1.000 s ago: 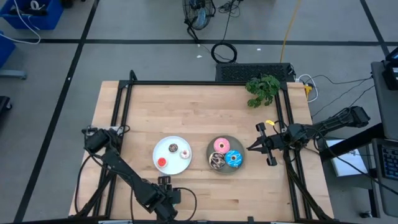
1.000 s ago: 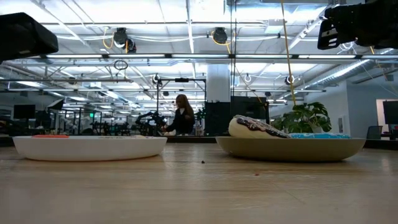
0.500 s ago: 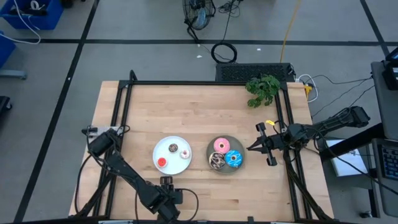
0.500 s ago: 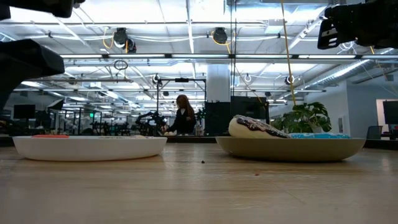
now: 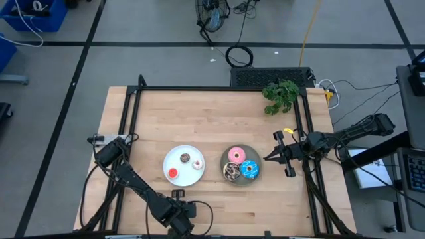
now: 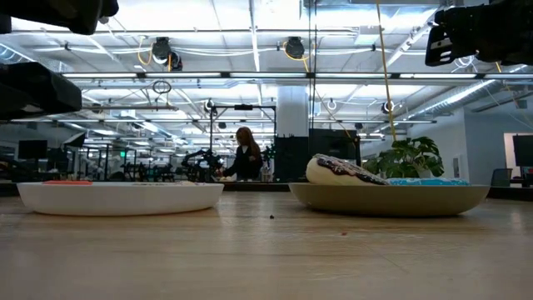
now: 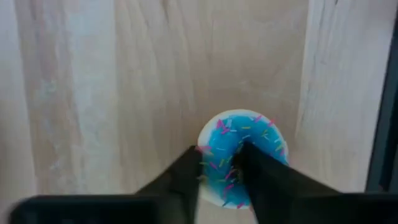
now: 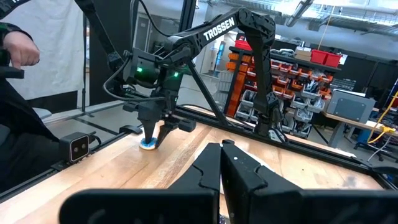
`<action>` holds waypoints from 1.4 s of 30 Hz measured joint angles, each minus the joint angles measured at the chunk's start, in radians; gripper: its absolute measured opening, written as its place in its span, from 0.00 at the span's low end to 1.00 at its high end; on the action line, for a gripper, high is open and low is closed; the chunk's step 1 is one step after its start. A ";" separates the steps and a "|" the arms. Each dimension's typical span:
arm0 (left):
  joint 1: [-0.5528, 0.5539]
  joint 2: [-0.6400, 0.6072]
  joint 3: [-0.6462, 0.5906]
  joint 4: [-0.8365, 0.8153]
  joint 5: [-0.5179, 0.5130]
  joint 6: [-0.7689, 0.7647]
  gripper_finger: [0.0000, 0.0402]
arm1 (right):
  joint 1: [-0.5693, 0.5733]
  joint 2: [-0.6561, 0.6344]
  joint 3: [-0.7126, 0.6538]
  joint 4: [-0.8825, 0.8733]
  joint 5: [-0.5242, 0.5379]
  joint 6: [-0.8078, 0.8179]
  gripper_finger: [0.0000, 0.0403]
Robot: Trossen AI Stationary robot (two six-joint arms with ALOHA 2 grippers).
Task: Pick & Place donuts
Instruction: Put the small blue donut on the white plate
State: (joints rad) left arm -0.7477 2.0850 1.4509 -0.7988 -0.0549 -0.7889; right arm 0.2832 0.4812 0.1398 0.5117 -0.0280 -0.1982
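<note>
Left arm reaches down to the table's near edge; left gripper (image 7: 222, 177) pinches a small blue donut (image 7: 244, 146) with coloured sprinkles and a white rim, lying on the wood. Right gripper (image 5: 269, 157) hovers beside the grey plate (image 5: 242, 178), fingers pressed together. Arm lettering reads "TROSSEN".

blue sprinkled donut (image 7: 242, 155) — pale wood table (image 7: 124, 74)
</note>
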 joint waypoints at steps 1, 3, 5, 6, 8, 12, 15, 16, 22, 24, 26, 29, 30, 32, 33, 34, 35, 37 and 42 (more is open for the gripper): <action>0.003 0.000 0.000 0.000 0.009 0.002 0.24 | 0.000 0.000 0.000 0.000 0.000 0.000 0.00; 0.009 0.000 0.000 -0.001 0.026 0.018 0.12 | 0.000 0.000 0.000 0.000 0.000 0.000 0.00; 0.016 0.000 0.000 -0.002 0.036 0.032 0.04 | 0.000 0.000 0.000 0.000 0.000 0.000 0.00; 0.020 -0.001 0.000 -0.003 0.037 0.038 0.04 | 0.000 0.000 0.000 0.000 0.000 0.000 0.00; 0.026 -0.006 -0.001 -0.003 0.039 0.055 0.06 | 0.000 0.000 0.000 0.000 0.000 0.000 0.00; 0.044 -0.042 -0.006 -0.024 0.016 0.095 0.07 | 0.000 0.000 0.000 0.000 0.000 0.000 0.00; 0.055 -0.099 -0.006 -0.036 -0.026 0.117 0.03 | 0.000 0.000 0.000 0.000 0.000 0.000 0.00; 0.057 -0.121 -0.005 -0.042 -0.038 0.123 0.02 | 0.000 0.000 0.000 0.000 0.000 0.000 0.00; 0.077 -0.256 -0.005 -0.156 -0.148 0.133 0.06 | 0.000 0.000 0.000 0.000 0.000 -0.001 0.00; 0.085 -0.298 -0.004 -0.197 -0.184 0.133 0.07 | 0.000 0.000 0.000 0.000 0.000 0.000 0.00; 0.098 -0.333 -0.004 -0.219 -0.212 0.133 0.06 | 0.000 0.000 0.000 0.000 0.000 -0.001 0.00; 0.120 -0.370 -0.003 -0.222 -0.234 0.158 0.02 | 0.000 0.000 0.000 0.000 0.000 -0.001 0.00; 0.130 -0.375 -0.003 -0.222 -0.234 0.171 0.02 | 0.000 0.000 0.000 0.000 0.000 -0.001 0.00; 0.145 -0.378 -0.003 -0.224 -0.233 0.191 0.02 | 0.000 0.000 0.000 0.000 0.000 -0.001 0.00; 0.150 -0.378 -0.003 -0.224 -0.231 0.200 0.03 | 0.000 0.000 0.000 0.000 0.000 -0.001 0.00; 0.155 -0.378 -0.003 -0.223 -0.224 0.206 0.05 | 0.000 0.000 0.000 0.000 0.000 -0.001 0.00; 0.158 -0.377 -0.003 -0.223 -0.219 0.208 0.06 | 0.000 0.000 0.000 0.000 0.000 -0.001 0.00; 0.161 -0.372 -0.003 -0.224 -0.213 0.210 0.06 | 0.000 0.000 0.000 0.000 0.000 -0.001 0.00; 0.177 -0.371 -0.003 -0.259 -0.202 0.210 0.03 | 0.000 0.000 0.000 0.000 0.000 -0.001 0.00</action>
State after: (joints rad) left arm -0.5708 1.7138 1.4483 -1.0581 -0.2565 -0.5787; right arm 0.2829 0.4809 0.1394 0.5117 -0.0280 -0.1989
